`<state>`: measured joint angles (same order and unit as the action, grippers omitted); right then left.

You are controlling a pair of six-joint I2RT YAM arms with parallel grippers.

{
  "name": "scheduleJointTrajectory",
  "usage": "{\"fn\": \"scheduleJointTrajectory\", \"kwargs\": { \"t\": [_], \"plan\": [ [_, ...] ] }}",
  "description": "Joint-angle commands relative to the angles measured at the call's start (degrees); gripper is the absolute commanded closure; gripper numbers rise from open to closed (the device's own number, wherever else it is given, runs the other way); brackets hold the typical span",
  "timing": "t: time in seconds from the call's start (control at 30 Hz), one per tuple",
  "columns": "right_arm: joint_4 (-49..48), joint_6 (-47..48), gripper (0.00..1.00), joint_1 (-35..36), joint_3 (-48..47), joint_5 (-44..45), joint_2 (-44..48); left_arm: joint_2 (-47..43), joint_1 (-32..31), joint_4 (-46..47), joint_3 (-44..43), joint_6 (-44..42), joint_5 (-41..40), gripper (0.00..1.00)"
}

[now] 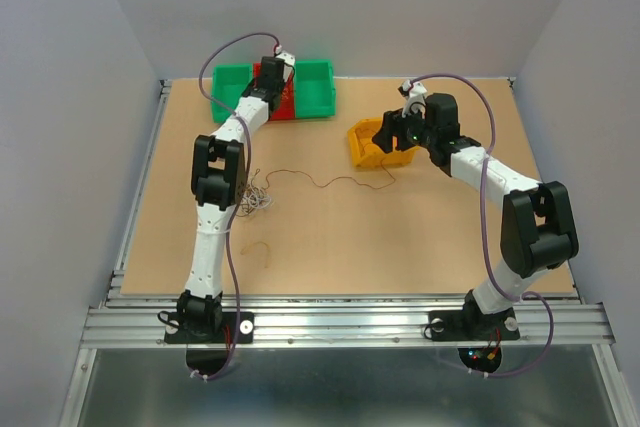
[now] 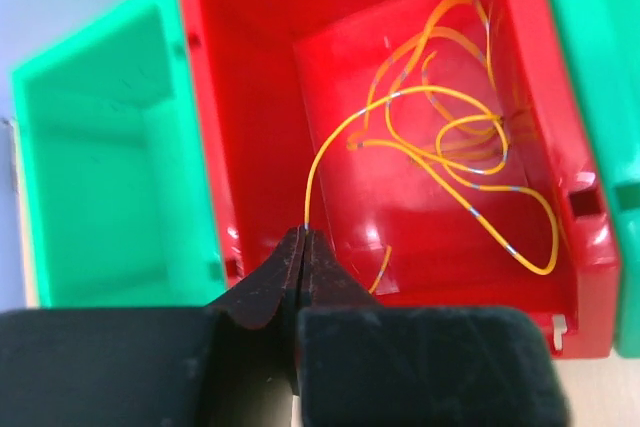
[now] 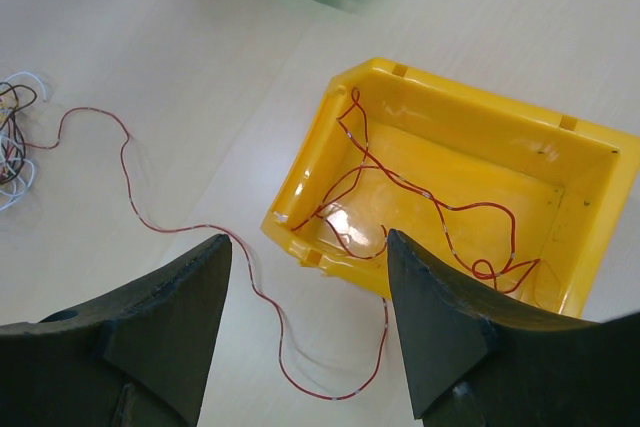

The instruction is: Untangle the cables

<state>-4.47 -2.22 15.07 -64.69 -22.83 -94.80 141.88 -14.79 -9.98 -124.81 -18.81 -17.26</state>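
In the left wrist view my left gripper (image 2: 304, 237) is shut on one end of a thin orange cable (image 2: 440, 137). The rest of that cable lies coiled in the red bin (image 2: 250, 97) below. From above, the left gripper (image 1: 275, 72) hangs over the red bin (image 1: 283, 105). My right gripper (image 3: 308, 267) is open and holds nothing, hovering at the near corner of the yellow bin (image 3: 300, 177). A red cable (image 3: 430, 197) lies partly in that bin and trails over its rim across the table (image 1: 320, 180). It runs to a tangle of white and dark cables (image 1: 258, 197).
Green bins (image 1: 232, 87) (image 1: 313, 87) flank the red one at the back. A small loose brownish cable (image 1: 262, 250) lies near the left arm's base. Grey walls enclose the table on three sides.
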Motion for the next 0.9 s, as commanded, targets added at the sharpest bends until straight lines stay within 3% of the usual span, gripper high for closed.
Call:
{"fn": "scheduleJointTrajectory", "kwargs": {
  "t": [0.0, 0.03, 0.13, 0.23, 0.27, 0.4, 0.57, 0.87],
  "plan": [
    [-2.47, -0.15, 0.31, 0.05, 1.49, -0.9, 2.08, -8.29, 0.02, 4.09, 2.11, -0.79, -1.12, 0.61],
    [-2.47, -0.24, 0.31, 0.05, 1.58, -1.07, 2.17, -8.81, 0.02, 4.09, 2.55, -0.62, -0.59, 0.38],
    [-2.56, -0.5, 0.31, 0.13, 2.02, -2.3, 2.61, -11.88, 0.02, 5.14, 6.41, 0.0, 1.08, 0.25],
    [-2.3, -1.99, 0.31, 1.01, 3.68, -2.75, 3.57, -17.68, -0.07, 9.7, 14.66, 0.09, 4.42, 0.23],
    [-1.78, -2.09, 0.32, 2.32, 4.99, -2.31, 4.71, -23.44, -0.33, 14.5, 23.56, -0.61, 5.99, 0.21],
    [-1.51, -0.78, 0.31, 6.53, 8.43, 0.06, 8.14, -30.86, -0.86, 23.39, 33.83, -2.72, 7.67, 0.15],
    [0.07, 5.37, 0.32, 12.08, 11.86, -1.69, 11.83, -40.79, -1.74, 24.92, 43.85, -2.47, 13.56, 0.12],
    [1.48, 10.74, 0.34, 19.91, 1.95, 0.94, -2.12, -66.08, -1.83, 22.81, 65.98, 4.3, 25.34, 0.12]
  ]
}}
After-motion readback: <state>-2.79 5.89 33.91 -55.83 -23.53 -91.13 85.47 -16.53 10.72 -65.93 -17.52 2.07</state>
